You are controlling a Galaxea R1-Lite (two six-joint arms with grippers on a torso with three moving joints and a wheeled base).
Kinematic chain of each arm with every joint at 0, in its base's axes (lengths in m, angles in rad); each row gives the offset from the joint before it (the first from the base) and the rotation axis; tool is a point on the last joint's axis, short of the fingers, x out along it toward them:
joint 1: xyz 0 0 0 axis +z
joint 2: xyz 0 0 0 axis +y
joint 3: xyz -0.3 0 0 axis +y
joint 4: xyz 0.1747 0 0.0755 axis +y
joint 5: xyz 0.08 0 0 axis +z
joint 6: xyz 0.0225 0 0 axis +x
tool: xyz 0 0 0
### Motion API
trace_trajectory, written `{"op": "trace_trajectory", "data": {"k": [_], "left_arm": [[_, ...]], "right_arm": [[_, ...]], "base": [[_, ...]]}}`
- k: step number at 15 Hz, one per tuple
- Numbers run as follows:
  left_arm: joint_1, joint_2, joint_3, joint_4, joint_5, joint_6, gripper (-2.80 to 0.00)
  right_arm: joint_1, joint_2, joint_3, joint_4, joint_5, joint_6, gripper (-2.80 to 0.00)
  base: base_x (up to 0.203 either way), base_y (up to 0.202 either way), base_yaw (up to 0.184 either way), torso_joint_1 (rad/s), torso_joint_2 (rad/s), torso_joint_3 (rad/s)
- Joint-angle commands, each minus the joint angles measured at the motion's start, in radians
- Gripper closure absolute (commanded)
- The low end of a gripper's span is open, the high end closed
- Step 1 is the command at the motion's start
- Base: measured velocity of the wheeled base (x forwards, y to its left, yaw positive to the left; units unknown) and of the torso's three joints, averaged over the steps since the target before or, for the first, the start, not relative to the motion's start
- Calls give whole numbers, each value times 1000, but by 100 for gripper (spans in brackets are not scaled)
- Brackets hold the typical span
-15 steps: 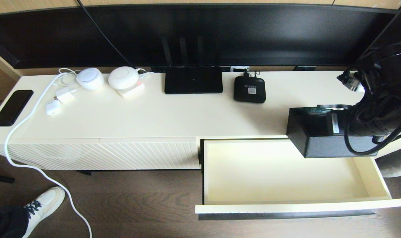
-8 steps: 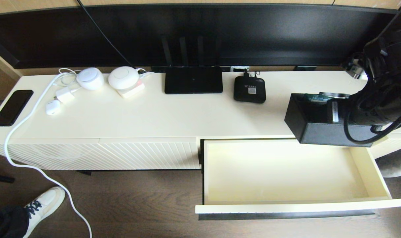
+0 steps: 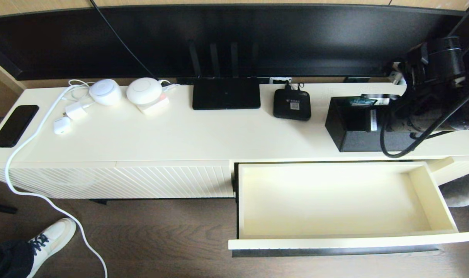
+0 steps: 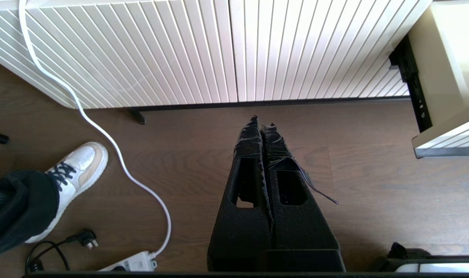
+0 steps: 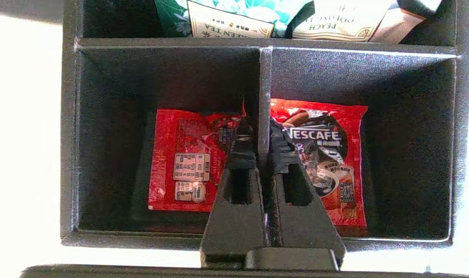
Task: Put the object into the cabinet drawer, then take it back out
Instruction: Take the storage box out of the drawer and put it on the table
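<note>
The black organizer box (image 3: 354,131) is over the right end of the cabinet top, just behind the open drawer; whether it touches the top I cannot tell. My right gripper (image 5: 260,129) reaches down into it, shut on the divider wall (image 5: 264,77) between two compartments. A red coffee sachet (image 5: 180,158) lies on one side of the divider and another (image 5: 331,154) on the other, with tea bags (image 5: 234,19) in the third compartment. The cream drawer (image 3: 431,200) is pulled out with nothing inside. My left gripper (image 4: 261,121) hangs shut and idle over the wood floor.
A small black set-top box (image 3: 292,105) sits left of the organizer, then a flat router (image 3: 226,94). White gadgets (image 3: 143,90) and a phone (image 3: 15,125) lie at the far left. A white cable (image 4: 114,154) and a person's shoe (image 4: 76,173) are on the floor.
My right gripper has carried the organizer box back and slightly left, from above the drawer's right rear corner to over the cabinet top. The drawer and left arm have not moved.
</note>
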Motion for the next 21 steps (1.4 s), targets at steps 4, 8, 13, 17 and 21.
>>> {"op": "trace_trajectory", "data": {"k": [4, 8, 13, 17, 21], "left_arm": [[0, 2, 1, 1, 0, 0, 0], [0, 0, 1, 1, 0, 0, 0], [0, 2, 0, 1, 0, 0, 0], [0, 2, -1, 1, 0, 0, 0], [0, 2, -1, 1, 0, 0, 0]], "right_arm": [[-11, 40, 14, -90, -1, -46, 0], [-8, 26, 56, -93, -1, -36, 0], [-6, 39, 97, -150, -3, -48, 0], [-12, 60, 83, -196, -6, -118, 0], [-16, 62, 102, -220, -19, -118, -280]], "base": [[0, 0, 0, 0, 0, 0], [0, 0, 0, 0, 0, 0], [0, 0, 0, 0, 0, 0], [0, 0, 0, 0, 0, 0], [0, 0, 0, 0, 0, 0]]}}
